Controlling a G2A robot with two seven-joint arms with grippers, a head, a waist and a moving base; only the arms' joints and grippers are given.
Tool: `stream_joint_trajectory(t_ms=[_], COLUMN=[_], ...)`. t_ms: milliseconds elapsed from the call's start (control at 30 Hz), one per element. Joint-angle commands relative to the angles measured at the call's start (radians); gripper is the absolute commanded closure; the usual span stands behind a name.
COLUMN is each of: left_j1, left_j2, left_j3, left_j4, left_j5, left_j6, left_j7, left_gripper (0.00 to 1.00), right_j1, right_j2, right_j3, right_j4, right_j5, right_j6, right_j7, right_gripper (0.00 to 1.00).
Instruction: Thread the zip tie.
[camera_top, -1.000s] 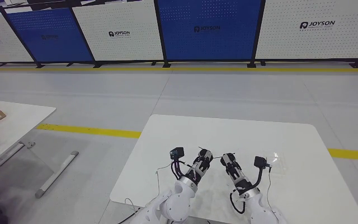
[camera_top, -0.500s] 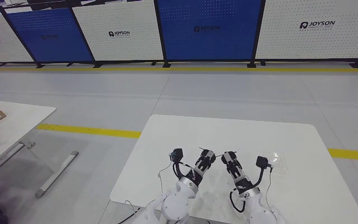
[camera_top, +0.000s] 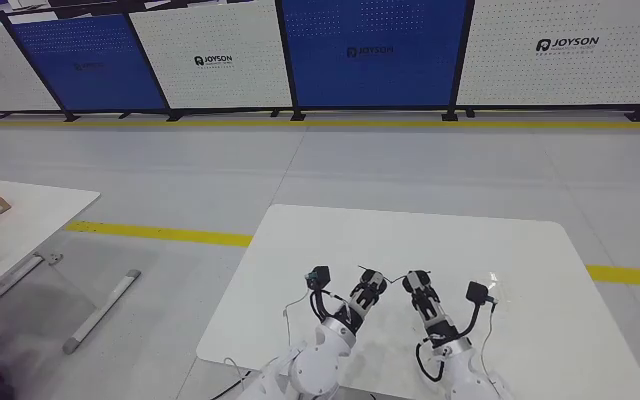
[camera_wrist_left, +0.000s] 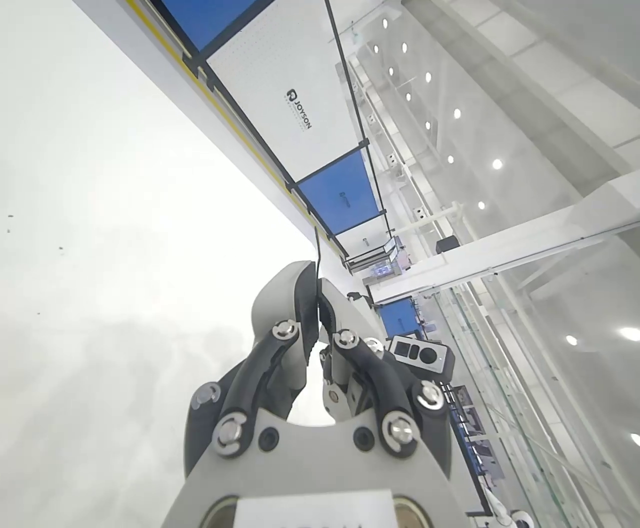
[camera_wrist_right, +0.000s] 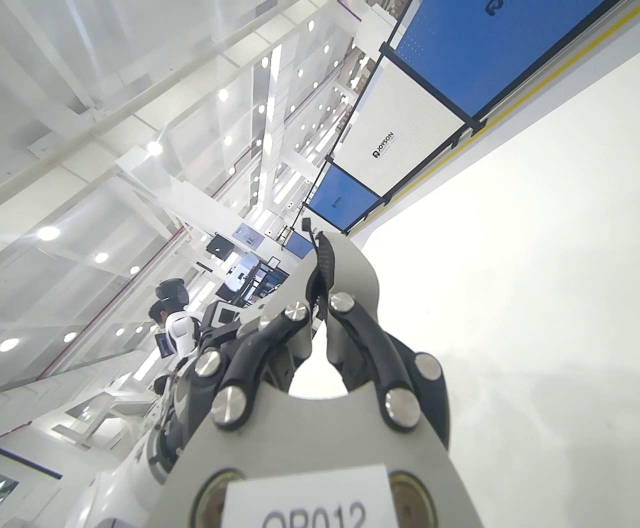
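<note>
A thin black zip tie (camera_top: 392, 277) spans the small gap between my two grippers, well above the near part of the white table (camera_top: 420, 235). My left gripper (camera_wrist_left: 317, 280) is shut on its strap, whose slim tail (camera_wrist_left: 317, 247) sticks out past the fingertips. My right gripper (camera_wrist_right: 320, 250) is shut on the other end, with the small square head (camera_wrist_right: 306, 223) poking out beyond the pads. In the top view the left gripper (camera_top: 372, 281) and the right gripper (camera_top: 414, 281) face each other, tips close together.
A small clear plastic piece (camera_top: 497, 283) lies on the table just right of the right arm. The far half of the table is bare. A second white table (camera_top: 40, 210) stands to the left across the floor.
Both grippers have drifted slightly to the right in the top view, the right one a bit more. Each still holds its end of the zip tie.
</note>
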Motion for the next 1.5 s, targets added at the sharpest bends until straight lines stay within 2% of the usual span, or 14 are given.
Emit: stream_joint_trajectory(t_ms=[0,133,233,333,400,467,567,600,900,1033,1267,1333,1400,1467], left_j1=[0.000,-0.001,-0.004,0.001,0.004,0.006,0.006,0.006,0.007,0.005,-0.003,-0.005,-0.005,-0.006], left_j2=[-0.001,-0.002,0.001,0.002,0.003,0.003,0.002,0.002,-0.001,-0.003,-0.007,-0.008,-0.009,-0.010], left_j3=[-0.001,-0.009,-0.008,-0.008,-0.005,-0.004,-0.003,-0.003,0.000,0.007,0.014,0.013,0.011,0.011], left_j4=[-0.002,-0.002,0.005,0.005,0.004,0.002,0.000,-0.001,0.001,0.005,0.012,0.012,0.012,0.013], left_j5=[0.000,0.010,0.076,0.087,0.108,0.114,0.120,0.121,0.132,0.138,0.139,0.139,0.135,0.136], left_j6=[-0.003,-0.001,0.018,0.017,0.019,0.020,0.022,0.021,0.020,0.023,0.030,0.033,0.035,0.036], left_j7=[0.005,0.015,0.017,0.006,-0.007,-0.009,-0.008,-0.008,-0.010,-0.012,-0.011,-0.012,-0.010,-0.010], left_gripper=[1.00,1.00,1.00,1.00,0.98,0.88,0.85,0.80,0.80,0.77,0.80,0.85,0.95,0.99], right_j1=[0.001,0.000,-0.003,-0.005,-0.004,-0.002,-0.001,-0.001,-0.005,-0.005,-0.005,-0.006,-0.007,-0.008], right_j2=[0.000,0.001,0.001,0.001,0.001,0.001,0.000,0.000,0.000,-0.001,-0.002,-0.002,-0.002,-0.002], right_j3=[0.000,0.007,0.012,0.014,0.013,0.012,0.011,0.011,0.013,0.010,0.009,0.010,0.012,0.012], right_j4=[0.001,0.002,-0.001,-0.003,-0.002,0.000,0.001,0.001,-0.001,-0.004,-0.004,-0.005,-0.006,-0.007], right_j5=[0.006,0.009,0.006,0.005,0.005,0.004,0.004,0.003,-0.003,-0.008,-0.009,-0.009,-0.008,-0.009], right_j6=[-0.002,-0.008,-0.008,-0.006,-0.004,-0.002,-0.001,-0.001,0.003,0.004,0.002,0.002,0.001,0.001], right_j7=[0.007,0.011,0.011,0.013,0.017,0.019,0.020,0.019,0.017,0.016,0.016,0.015,0.016,0.016], right_gripper=[1.00,1.00,1.00,1.00,1.00,1.00,1.00,1.00,1.00,1.00,1.00,1.00,1.00,1.00])
